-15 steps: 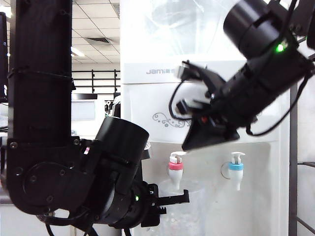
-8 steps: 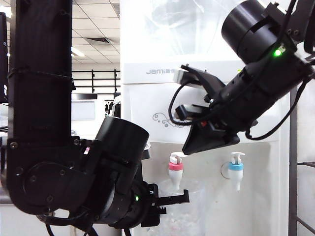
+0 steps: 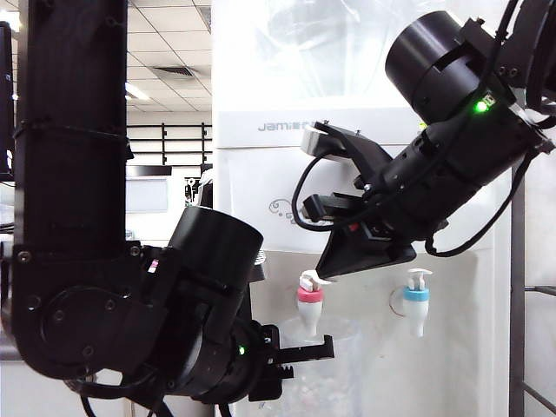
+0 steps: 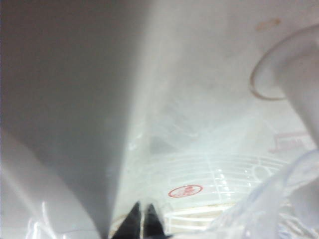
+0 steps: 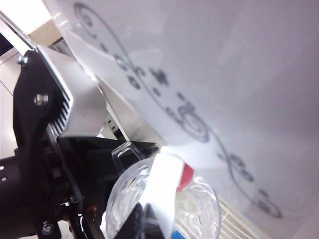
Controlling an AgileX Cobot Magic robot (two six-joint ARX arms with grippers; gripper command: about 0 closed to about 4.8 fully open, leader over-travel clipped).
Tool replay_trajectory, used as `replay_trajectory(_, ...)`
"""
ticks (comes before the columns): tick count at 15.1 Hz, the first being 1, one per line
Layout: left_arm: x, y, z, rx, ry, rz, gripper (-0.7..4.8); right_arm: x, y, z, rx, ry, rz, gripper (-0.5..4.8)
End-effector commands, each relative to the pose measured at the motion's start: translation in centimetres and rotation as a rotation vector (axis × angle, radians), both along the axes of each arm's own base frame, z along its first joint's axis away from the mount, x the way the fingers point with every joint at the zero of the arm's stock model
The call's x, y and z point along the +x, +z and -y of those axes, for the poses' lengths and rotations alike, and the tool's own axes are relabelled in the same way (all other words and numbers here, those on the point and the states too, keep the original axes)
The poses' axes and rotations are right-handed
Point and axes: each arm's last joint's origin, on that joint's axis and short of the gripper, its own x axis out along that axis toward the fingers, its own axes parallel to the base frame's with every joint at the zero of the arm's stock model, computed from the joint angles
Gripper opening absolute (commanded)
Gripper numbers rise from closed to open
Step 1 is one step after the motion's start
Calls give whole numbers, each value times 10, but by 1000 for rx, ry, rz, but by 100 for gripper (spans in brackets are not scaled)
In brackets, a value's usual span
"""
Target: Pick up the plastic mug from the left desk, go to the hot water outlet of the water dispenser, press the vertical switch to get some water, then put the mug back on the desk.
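Mug (image 3: 317, 373) upright under nozzle; both hands (image 3: 300, 352) (image 3: 326, 271) closed.

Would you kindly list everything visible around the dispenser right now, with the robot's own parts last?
water dispenser: one, white with grey swirls, filling the centre behind both arms.
hot water outlet: one, white with pink-red collar, on the dispenser's recess, left of the blue one.
vertical switch: one, white, atop the pink-red tap.
cold water tap: one, white with blue collar, right of the pink-red tap.
plastic mug: one, clear, directly under the pink-red tap.
left gripper: one, black, shut on the mug, low in the exterior view.
right gripper: one, black, shut, its tip just above the vertical switch.
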Motion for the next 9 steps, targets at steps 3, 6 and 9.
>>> replay_trajectory(3, 9, 10, -5, -23, 120, 78, -5, -3, -12, 2, -54, -5, -78, -2)
replay_trajectory(6, 9, 10, -5, -22, 120, 78, -5, -3, -13, 3, -67, -22, -73, -2)
replay_trajectory(9, 9, 10, -5, -22, 120, 78, -5, -3, -15, 3, -70, -22, -79, -2)
